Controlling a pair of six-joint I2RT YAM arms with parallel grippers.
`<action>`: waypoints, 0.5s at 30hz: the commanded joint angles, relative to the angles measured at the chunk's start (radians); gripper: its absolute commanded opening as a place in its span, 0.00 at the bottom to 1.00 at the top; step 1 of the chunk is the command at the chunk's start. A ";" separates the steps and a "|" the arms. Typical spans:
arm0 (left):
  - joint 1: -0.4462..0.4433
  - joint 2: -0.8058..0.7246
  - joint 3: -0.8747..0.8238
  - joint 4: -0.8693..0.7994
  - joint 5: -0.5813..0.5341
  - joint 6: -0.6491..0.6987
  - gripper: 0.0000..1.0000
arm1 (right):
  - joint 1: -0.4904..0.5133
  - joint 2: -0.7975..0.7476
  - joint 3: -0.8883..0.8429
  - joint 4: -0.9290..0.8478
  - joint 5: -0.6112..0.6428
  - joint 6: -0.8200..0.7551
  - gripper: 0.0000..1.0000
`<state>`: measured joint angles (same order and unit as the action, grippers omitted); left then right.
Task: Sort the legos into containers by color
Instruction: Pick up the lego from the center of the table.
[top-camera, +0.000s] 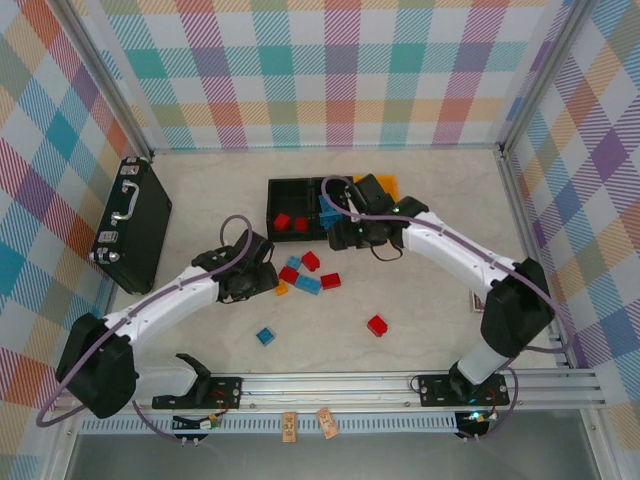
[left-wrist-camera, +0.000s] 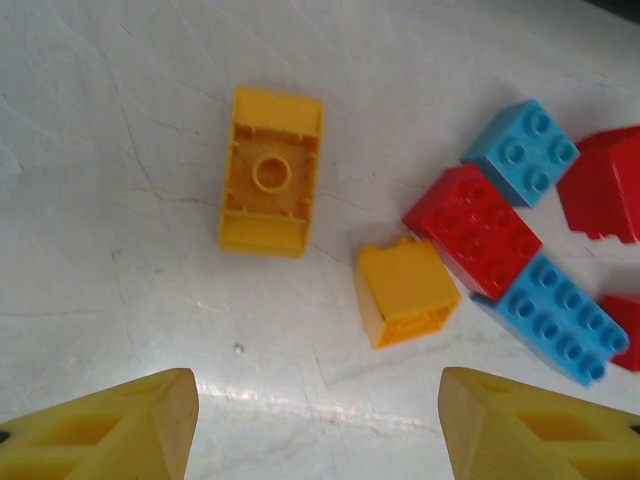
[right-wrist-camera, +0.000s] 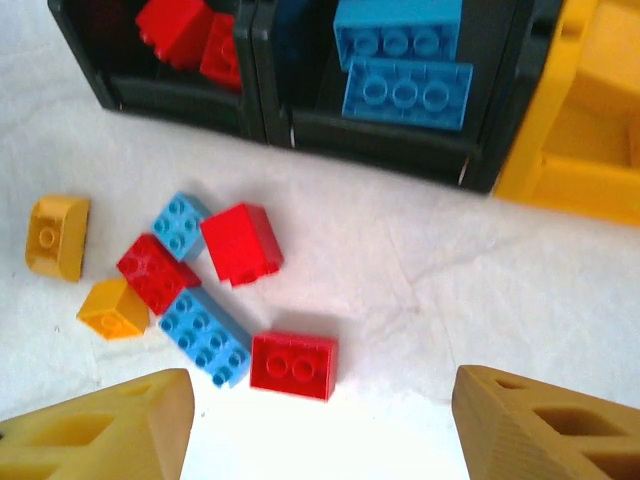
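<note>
Three joined bins stand at the back centre: a black one (right-wrist-camera: 170, 95) holding red bricks (right-wrist-camera: 185, 30), a black one (right-wrist-camera: 380, 135) holding blue bricks (right-wrist-camera: 405, 70), and a yellow one (right-wrist-camera: 545, 175). Loose legos lie clustered in front of them (top-camera: 308, 284). My left gripper (left-wrist-camera: 318, 425) hangs open over bare table, short of a small yellow brick (left-wrist-camera: 405, 292) and an upturned yellow brick (left-wrist-camera: 271, 170). Beside these lie a red brick (left-wrist-camera: 472, 230) and blue bricks (left-wrist-camera: 555, 317). My right gripper (right-wrist-camera: 320, 420) is open above a red two-stud brick (right-wrist-camera: 293, 365), in front of the bins.
A black case with a metal handle (top-camera: 132, 222) stands upright at the left. A lone blue brick (top-camera: 265, 336) and a lone red brick (top-camera: 377, 325) sit nearer the arm bases. An aluminium rail (top-camera: 340, 385) runs along the near edge; plaid walls enclose the table.
</note>
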<state>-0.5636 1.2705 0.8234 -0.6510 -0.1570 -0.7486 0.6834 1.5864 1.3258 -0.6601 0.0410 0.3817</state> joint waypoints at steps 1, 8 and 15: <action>0.039 0.056 0.042 0.013 -0.026 0.048 0.63 | 0.031 -0.078 -0.066 0.063 -0.049 0.034 0.69; 0.092 0.227 0.097 0.049 -0.023 0.109 0.63 | 0.062 -0.146 -0.189 0.083 -0.061 0.076 0.68; 0.113 0.329 0.111 0.087 -0.034 0.134 0.55 | 0.062 -0.180 -0.243 0.095 -0.061 0.101 0.68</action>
<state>-0.4660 1.5726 0.9081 -0.5800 -0.1768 -0.6418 0.7456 1.4425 1.0912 -0.5915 -0.0059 0.4580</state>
